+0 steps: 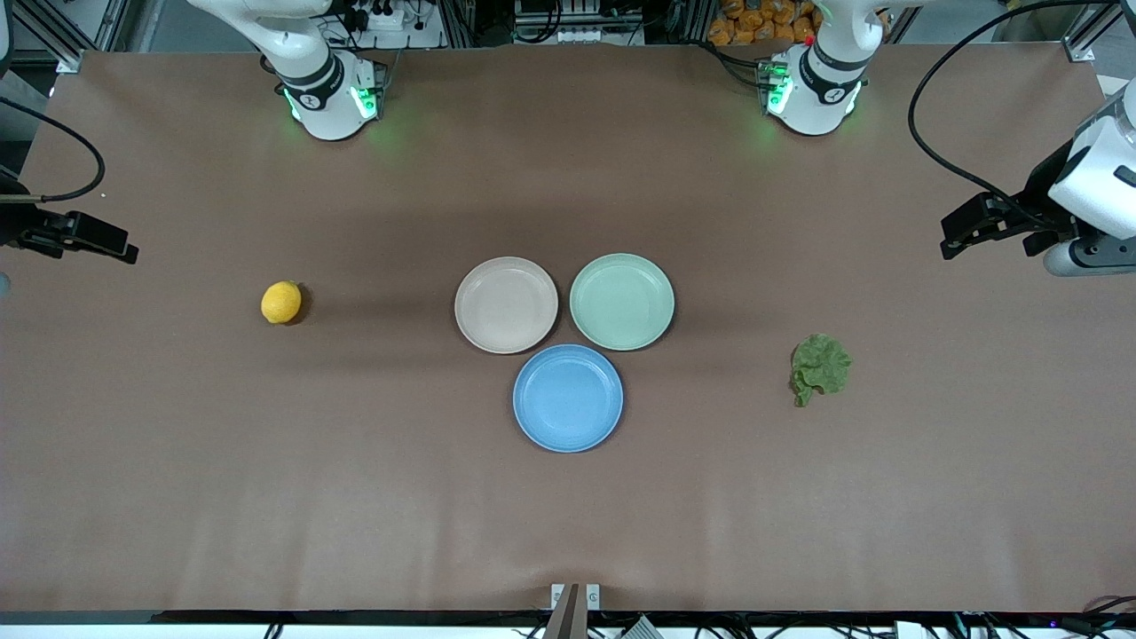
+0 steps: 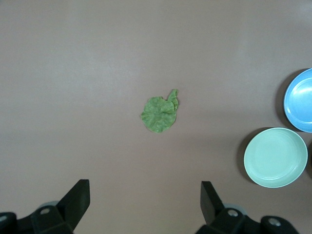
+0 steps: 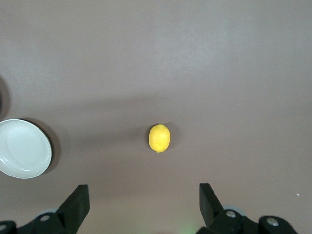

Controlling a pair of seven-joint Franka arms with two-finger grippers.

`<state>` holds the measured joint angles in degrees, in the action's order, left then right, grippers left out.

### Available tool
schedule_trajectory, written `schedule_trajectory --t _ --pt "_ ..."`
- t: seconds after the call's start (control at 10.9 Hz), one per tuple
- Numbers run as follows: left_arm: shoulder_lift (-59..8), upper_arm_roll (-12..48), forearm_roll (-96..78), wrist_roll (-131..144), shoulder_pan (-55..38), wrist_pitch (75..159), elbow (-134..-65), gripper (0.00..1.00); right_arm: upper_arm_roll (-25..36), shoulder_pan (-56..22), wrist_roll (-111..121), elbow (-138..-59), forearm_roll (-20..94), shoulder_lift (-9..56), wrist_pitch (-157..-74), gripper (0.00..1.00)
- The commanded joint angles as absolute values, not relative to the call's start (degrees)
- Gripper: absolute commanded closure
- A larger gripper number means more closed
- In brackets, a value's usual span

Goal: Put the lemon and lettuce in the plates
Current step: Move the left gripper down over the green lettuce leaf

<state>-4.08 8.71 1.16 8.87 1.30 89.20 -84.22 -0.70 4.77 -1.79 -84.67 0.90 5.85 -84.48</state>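
Note:
The yellow lemon (image 1: pixel 281 303) lies on the table toward the right arm's end. The dark green lettuce (image 1: pixel 820 366) lies toward the left arm's end. The beige-pink plate (image 1: pixel 506 304) and the mint green plate (image 1: pixel 621 301) sit side by side at the table's middle, both empty. My left gripper (image 1: pixel 990 238) is open and empty, high over the table edge at its own end; its wrist view shows the gripper (image 2: pixel 145 187), the lettuce (image 2: pixel 159 113) and the mint plate (image 2: pixel 276 157). My right gripper (image 1: pixel 98 241) is open and empty at its end; its wrist view shows the gripper (image 3: pixel 144 191), the lemon (image 3: pixel 159 138) and the beige plate (image 3: pixel 23 148).
An empty blue plate (image 1: pixel 568 398) is close to both other plates and lies nearer to the front camera; it also shows in the left wrist view (image 2: pixel 302 100). The brown table (image 1: pixel 568 515) carries nothing else. Black cables hang beside both grippers.

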Motion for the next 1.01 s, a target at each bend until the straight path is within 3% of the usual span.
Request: schedule_trajectory --t 0.0,0.46,0.91 --pt "-3.87 8.61 0.88 7.47 1.23 88.86 -84.20 0.00 -0.79 4.92 -2.11 -85.08 0.18 5.36 -84.11 0.00" --pt "-6.05 8.61 0.79 6.86 1.76 88.86 -84.46 0.00 -0.79 4.92 -2.11 -85.08 0.09 5.36 -84.02 0.00" --pt "-15.18 8.44 0.97 6.06 2.37 92.18 -85.69 0.00 -0.70 4.92 -2.20 -85.25 0.09 5.19 -84.02 0.00"
